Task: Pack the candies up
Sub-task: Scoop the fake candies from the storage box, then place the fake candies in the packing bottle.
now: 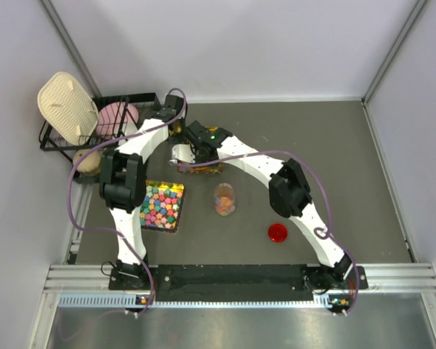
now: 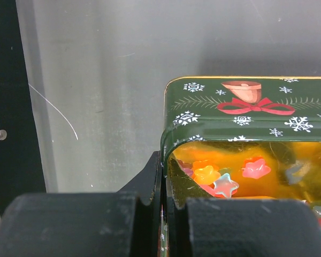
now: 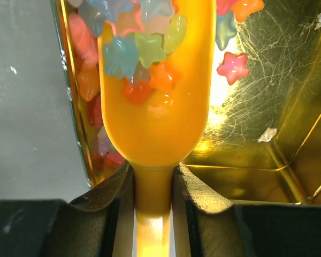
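Mid-scoop. My left pincer (image 2: 163, 211) is clamped on the tin (image 2: 246, 107) wall. The right pincer (image 3: 152, 187) grips the orange scoop (image 3: 155, 123), loaded with star candies (image 3: 144, 53) inside the tin. The jar (image 1: 224, 198) looks part-filled (level unclear) and the red lid (image 1: 277, 233) is off. I reckon more scoops and capping remain.

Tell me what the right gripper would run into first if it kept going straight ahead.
The right gripper is shut on a scoop, whose loaded bowl would likely push into the candies lying in the tin; depth is unclear.

The grey table (image 1: 334, 160) carries a candy tray (image 1: 162, 206), a jar (image 1: 224, 199) and a red lid (image 1: 277, 233).
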`<state>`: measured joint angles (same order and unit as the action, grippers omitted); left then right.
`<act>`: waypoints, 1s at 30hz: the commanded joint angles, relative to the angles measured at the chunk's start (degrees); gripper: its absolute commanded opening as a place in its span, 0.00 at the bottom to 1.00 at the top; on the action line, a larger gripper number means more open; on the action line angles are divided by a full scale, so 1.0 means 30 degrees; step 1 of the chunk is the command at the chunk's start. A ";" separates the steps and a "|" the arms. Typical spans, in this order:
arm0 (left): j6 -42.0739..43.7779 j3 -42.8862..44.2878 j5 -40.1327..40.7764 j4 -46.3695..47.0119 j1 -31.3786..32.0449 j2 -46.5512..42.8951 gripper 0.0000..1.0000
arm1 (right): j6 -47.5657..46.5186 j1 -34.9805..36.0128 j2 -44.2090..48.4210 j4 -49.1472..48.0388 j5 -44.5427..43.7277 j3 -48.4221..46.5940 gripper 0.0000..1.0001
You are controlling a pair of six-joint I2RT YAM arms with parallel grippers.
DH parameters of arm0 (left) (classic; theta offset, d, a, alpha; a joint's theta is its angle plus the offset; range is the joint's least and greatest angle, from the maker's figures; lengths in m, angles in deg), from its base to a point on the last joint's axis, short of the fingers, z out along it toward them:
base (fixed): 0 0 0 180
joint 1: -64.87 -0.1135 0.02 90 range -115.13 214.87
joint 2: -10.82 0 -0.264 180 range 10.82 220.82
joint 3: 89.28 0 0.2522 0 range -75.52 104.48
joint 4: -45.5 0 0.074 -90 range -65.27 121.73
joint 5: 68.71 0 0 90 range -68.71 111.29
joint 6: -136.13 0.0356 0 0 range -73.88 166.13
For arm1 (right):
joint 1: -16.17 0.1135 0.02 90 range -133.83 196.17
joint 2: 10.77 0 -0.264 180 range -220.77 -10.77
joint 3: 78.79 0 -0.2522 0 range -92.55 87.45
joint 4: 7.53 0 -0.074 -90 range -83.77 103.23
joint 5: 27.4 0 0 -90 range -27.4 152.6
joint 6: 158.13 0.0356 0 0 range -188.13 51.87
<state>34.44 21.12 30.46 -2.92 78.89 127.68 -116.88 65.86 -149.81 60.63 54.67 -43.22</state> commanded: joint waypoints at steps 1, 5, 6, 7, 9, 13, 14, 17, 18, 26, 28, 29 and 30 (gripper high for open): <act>-0.0588 0.0863 -0.1152 0.0565 0.0161 -0.1043 0.00 | 0.1278 -0.0157 0.0380 -0.1489 0.1203 0.0754 0.00; -0.0559 0.0834 -0.1181 0.0477 0.0073 -0.0897 0.00 | 0.2214 -0.0712 0.1170 -0.1839 0.2375 0.1688 0.00; -0.0559 0.0862 -0.1181 0.0448 0.0043 -0.0838 0.00 | 0.2333 -0.0859 0.1578 -0.1986 0.2551 0.1982 0.00; -0.0559 0.0863 -0.1239 0.0448 -0.0015 -0.0808 0.00 | 0.2422 -0.0919 0.1785 -0.2162 0.3104 0.2246 0.00; -0.0530 0.0921 -0.1240 0.0361 -0.0074 -0.0633 0.00 | 0.2685 -0.1212 0.2369 -0.2748 0.3577 0.3125 0.00; -0.0530 0.1097 -0.1270 0.0185 -0.0249 -0.0281 0.00 | 0.3125 -0.1680 0.3132 -0.3247 0.4280 0.4150 0.00; -0.0501 0.1126 -0.1240 0.0213 -0.0279 -0.0194 0.00 | 0.3271 -0.1768 0.3222 -0.3335 0.4601 0.4298 0.00; -0.0442 0.1214 -0.1152 0.0155 -0.0338 -0.0105 0.00 | 0.3535 -0.2120 0.3836 -0.3627 0.5304 0.4854 0.00; -0.0413 0.1214 -0.1094 0.0155 -0.0367 -0.0076 0.00 | 0.3623 -0.2237 0.4041 -0.3744 0.5539 0.5030 0.00; -0.0354 0.1214 -0.1035 0.0126 -0.0514 0.0100 0.00 | 0.4618 -0.3204 0.5769 -0.5180 0.8115 0.6583 0.00; -0.0325 0.1214 -0.1006 0.0125 -0.0572 0.0129 0.00 | 0.4649 -0.3292 0.6034 -0.5473 0.8207 0.6934 0.00; -0.0325 0.1243 -0.1006 0.0126 -0.0601 0.0129 0.00 | 0.4707 -0.3321 0.6093 -0.5532 0.8294 0.6994 0.00; -0.0325 0.1244 -0.0977 0.0126 -0.0659 0.0158 0.00 | 0.4708 -0.3380 0.6210 -0.5562 0.8266 0.7024 0.00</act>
<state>33.85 21.91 28.36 -3.14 77.78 128.55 -104.08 56.88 -136.76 47.47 76.03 -22.76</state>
